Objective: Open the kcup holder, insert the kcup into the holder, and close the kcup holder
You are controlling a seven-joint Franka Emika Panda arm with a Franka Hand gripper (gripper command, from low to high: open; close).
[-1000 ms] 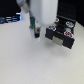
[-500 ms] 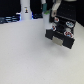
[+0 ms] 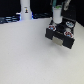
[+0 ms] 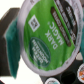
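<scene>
Looking through the wrist view, we see almost nothing but the kcup (image 4: 46, 37): its bright green lid with white lettering and a small code square fills the picture, ringed by a whitish rim. That close look is something the exterior view cannot give; there the pod is only a white cup with a green top under the arm, too small for us to read.

The exterior view gives us the layout instead. The kcup holder (image 3: 61, 34) is a black box sitting on the white table (image 3: 27, 57) toward the exterior view's right, with its sliding tray pulled out toward the camera. In the tray we make out round slots, and a few hold pods with reddish tops (image 3: 68, 33). In the wrist view, the rims of other pods (image 4: 52, 80) peek out past the edge of the green lid, along with dark parts of the holder.

The arm reaches down from above, and the claw (image 3: 58, 15) hangs just over the back of the open tray. It is closed on the kcup, its fingers (image 4: 11, 36) showing as a teal shape pressed against the pod's side. We cannot tell whether the pod touches the tray.
</scene>
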